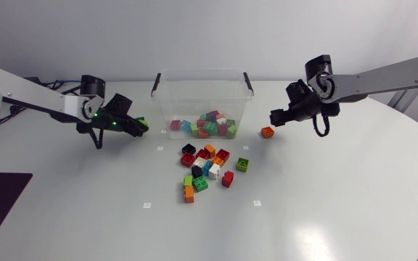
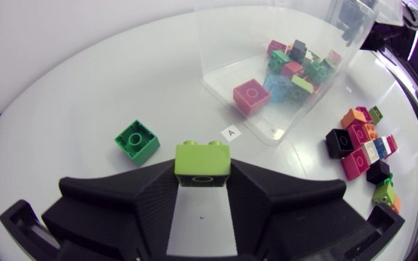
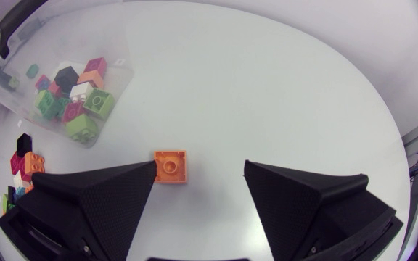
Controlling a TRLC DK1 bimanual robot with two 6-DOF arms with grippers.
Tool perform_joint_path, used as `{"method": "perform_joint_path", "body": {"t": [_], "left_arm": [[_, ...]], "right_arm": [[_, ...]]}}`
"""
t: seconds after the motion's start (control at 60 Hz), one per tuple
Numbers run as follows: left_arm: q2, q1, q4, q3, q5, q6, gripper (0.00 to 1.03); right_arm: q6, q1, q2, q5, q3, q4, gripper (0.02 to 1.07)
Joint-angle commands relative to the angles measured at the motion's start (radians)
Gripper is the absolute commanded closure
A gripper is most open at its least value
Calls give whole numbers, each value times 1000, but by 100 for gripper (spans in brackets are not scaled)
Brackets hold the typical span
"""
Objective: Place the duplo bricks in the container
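One lime brick [image 2: 202,161] in left gripper [image 2: 202,178], studs ahead, long axis crosswise

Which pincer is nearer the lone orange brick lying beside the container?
Right. The right pincer is open right by the orange brick; the left pincer, gripping a light green brick, is on the far side of the container.

Robotics lab bench: a plain white table [image 1: 339,210] with a left arm [image 1: 27,94] and right arm [image 1: 383,76] reaching in from its sides. Small square marker labels [image 1: 147,205] dot the surface, one just ahead of the left gripper [image 2: 203,177].
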Motion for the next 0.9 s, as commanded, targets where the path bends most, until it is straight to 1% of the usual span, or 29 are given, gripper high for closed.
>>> {"method": "perform_joint_path", "body": {"t": [0.0, 0.283, 0.6, 0.7, 0.75, 0.883], "left_arm": [[-80, 8, -20, -47, 13, 15, 76], [-235, 7, -98, -76, 9, -5, 76], [-396, -39, -165, -68, -11, -45, 76], [-424, -55, -176, -58, -25, -53, 76], [-432, -64, -181, -51, -30, -59, 76], [-442, -81, -188, -38, -42, -66, 76]], "right_arm": [[-14, 18, 43, 4, 23, -9, 20], [-17, 51, 80, 18, 40, -12, 20], [-36, 54, 156, 37, 115, -41, 21], [-37, 54, 176, 38, 137, -46, 30], [-37, 54, 186, 38, 143, -47, 31], [-40, 55, 202, 38, 146, -52, 41]]}}
